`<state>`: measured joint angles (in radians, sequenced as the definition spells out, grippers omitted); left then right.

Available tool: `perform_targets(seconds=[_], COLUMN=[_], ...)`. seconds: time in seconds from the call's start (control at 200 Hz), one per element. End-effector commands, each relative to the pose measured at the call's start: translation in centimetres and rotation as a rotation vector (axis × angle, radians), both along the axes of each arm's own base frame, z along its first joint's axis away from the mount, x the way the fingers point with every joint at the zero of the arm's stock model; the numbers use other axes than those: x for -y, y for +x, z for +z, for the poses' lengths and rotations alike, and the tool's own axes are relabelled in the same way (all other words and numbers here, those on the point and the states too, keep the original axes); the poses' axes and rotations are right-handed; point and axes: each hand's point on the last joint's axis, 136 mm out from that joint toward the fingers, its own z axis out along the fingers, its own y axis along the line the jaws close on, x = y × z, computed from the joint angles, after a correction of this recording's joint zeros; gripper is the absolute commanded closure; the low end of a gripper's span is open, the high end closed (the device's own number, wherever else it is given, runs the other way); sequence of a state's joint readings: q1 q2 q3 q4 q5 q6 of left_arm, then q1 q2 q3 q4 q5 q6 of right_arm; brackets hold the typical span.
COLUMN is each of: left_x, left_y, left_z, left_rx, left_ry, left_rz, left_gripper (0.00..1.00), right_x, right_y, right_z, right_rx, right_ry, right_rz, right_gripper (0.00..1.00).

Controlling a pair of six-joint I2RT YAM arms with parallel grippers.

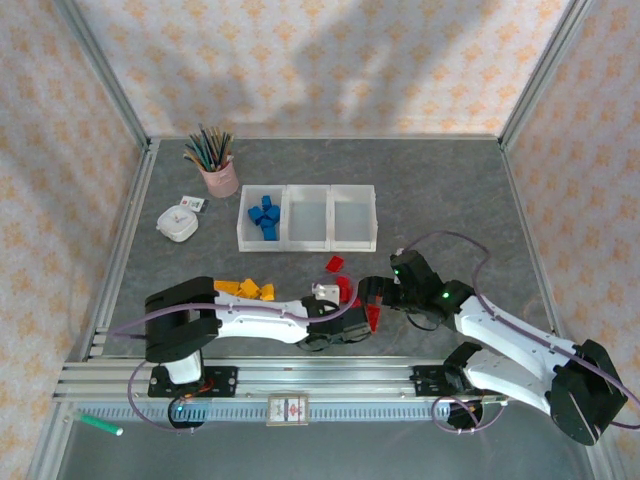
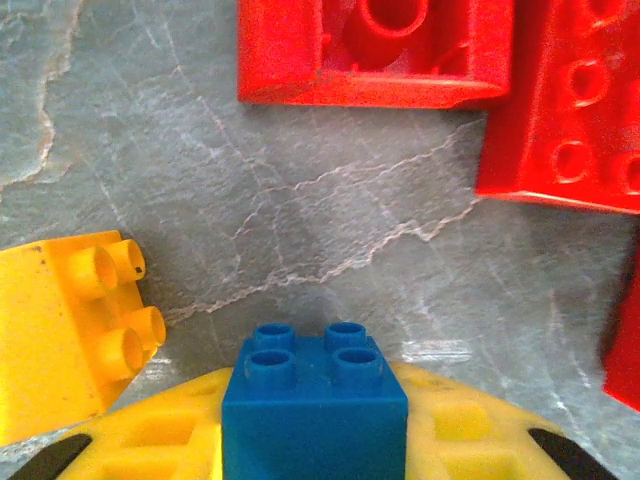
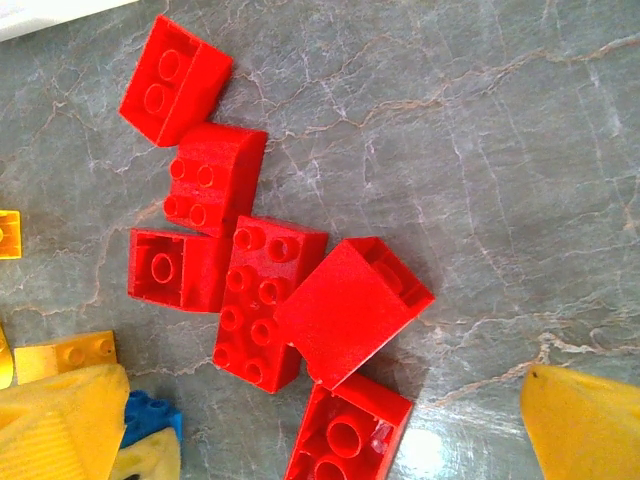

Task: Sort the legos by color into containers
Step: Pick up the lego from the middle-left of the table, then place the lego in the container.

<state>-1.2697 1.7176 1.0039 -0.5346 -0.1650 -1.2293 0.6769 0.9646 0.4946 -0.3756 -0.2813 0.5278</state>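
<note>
left jaws clamped on a blue lego (image 2: 315, 400) in front of the containers (image 1: 307, 246); right jaws spread wide, empty. Some blues (image 1: 263, 217) binned in the leftmost; reds (image 3: 265, 300), yellows (image 1: 245, 290) unsorted on counter (image 1: 450, 200).

Left wrist: blue brick (image 2: 315, 410) running off at 6 o'clock, red brick (image 2: 375, 50) being cropped at 12 o'clock, yellow brick (image 2: 65, 335) being cut at 9 o'clock, red sliver (image 2: 625, 340) at 4 o'clock showing too little to name.
</note>
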Motion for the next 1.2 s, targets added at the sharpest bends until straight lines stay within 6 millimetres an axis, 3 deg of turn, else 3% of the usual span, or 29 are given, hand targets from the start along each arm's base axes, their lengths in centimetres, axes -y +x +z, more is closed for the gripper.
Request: perform_targets(seconds=[0.0, 0.19, 0.335, 0.425, 0.576, 0.661, 0.846, 1.056, 1.191], left_x=[0.1, -1.9, -6.4, -9.7, -14.5, -16.9, -20.2, -20.7, -20.3], left_y=[0.8, 3.4, 8.6, 12.0, 17.3, 19.6, 23.4, 26.2, 26.6], left_z=[3.6, 9.8, 14.4, 15.7, 15.7, 15.3, 11.5, 8.3, 8.4], left_rx=[0.071, 0.207, 0.343, 0.393, 0.421, 0.415, 0.363, 0.308, 0.293], left_ry=[-0.031, -0.049, 0.008, 0.041, 0.065, 0.104, 0.103, 0.100, 0.104], left_rz=[-0.012, 0.016, 0.092, 0.149, 0.225, 0.264, 0.299, 0.270, 0.244], left_gripper=[0.69, 0.71, 0.71, 0.71, 0.71, 0.71, 0.71, 0.67, 0.55], right_x=[-0.5, -2.4, -4.1, -5.1, -6.8, -7.7, -8.9, -9.3, -9.0], right_y=[1.1, 2.0, 3.8, 5.2, 7.4, 8.5, 10.4, 11.9, 12.2], right_z=[2.5, 5.8, 8.7, 9.8, 11.0, 10.5, 9.5, 8.0, 7.8], right_rx=[0.069, 0.127, 0.198, 0.231, 0.267, 0.256, 0.252, 0.230, 0.225], right_ry=[0.024, 0.109, 0.171, 0.189, 0.231, 0.223, 0.201, 0.137, 0.103], right_rz=[0.015, 0.060, 0.072, 0.064, 0.053, 0.047, 0.030, 0.013, -0.002], right_gripper=[0.00, 0.00, 0.00, 0.00, 0.00, 0.00, 0.00, 0.00, 0.00])
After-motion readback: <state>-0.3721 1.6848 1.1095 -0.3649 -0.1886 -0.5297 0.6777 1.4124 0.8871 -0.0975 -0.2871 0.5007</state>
